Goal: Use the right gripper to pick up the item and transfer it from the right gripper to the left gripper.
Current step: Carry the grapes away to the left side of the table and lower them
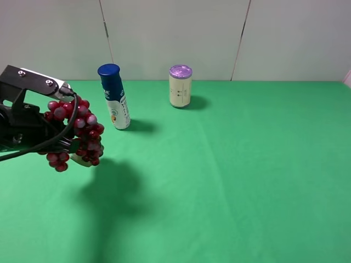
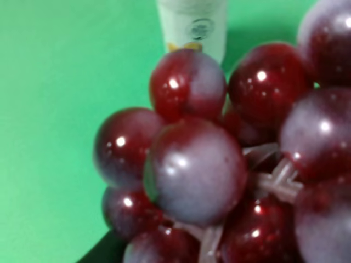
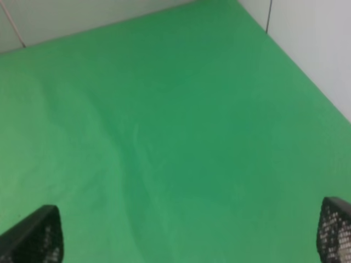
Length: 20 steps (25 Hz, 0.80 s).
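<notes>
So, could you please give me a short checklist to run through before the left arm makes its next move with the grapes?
1. Bunch of glossy dark-red plastic grapes held by the left gripper, clear of the green cloth table: ok.
2. Left jaws shut on the bunch: ok.
3. Right gripper open, nothing between its mesh-faced fingers: ok.
4. Right arm out of the high view, away from the bunch: ok.
5. Blue-capped white bottle and purple-lidded cream jar upright, apart from the grapes: ok.
6. Firmness of the grip: cannot tell.

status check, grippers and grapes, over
Left gripper shut on grapes, held above table. Right gripper open, empty. Bottle close behind grapes.
</notes>
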Each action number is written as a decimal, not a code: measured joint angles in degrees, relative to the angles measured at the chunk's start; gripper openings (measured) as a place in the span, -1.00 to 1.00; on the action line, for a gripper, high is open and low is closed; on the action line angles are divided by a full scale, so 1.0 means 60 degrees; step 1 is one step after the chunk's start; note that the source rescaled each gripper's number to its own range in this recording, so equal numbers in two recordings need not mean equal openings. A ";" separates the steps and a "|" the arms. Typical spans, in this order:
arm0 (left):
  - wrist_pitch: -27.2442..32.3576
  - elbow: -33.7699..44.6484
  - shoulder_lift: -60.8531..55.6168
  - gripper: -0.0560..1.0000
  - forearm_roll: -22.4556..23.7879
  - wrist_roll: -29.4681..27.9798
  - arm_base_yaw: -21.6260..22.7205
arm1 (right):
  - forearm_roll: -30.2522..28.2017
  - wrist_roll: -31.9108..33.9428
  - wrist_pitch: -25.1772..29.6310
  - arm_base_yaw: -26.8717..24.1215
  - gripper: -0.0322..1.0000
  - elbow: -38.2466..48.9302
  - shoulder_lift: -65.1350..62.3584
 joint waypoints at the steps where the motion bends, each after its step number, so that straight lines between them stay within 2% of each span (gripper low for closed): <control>1: -0.0028 0.0000 -0.0045 -0.88 0.0000 -0.0136 0.0000 | 0.0000 0.0000 0.0000 0.0000 1.00 0.0000 0.0000; 5: -0.0017 0.0000 -0.0101 -0.88 0.0628 -0.1405 0.0170 | 0.0000 0.0000 0.0000 0.0000 1.00 0.0000 0.0000; 11: 0.0175 0.0000 -0.0104 -0.89 0.2378 -0.3475 0.0994 | 0.0000 0.0000 0.0000 0.0000 1.00 0.0000 0.0000; 20: 0.0316 0.0170 -0.0104 -0.89 0.3669 -0.4178 0.2123 | 0.0000 0.0000 0.0000 0.0000 1.00 0.0000 0.0000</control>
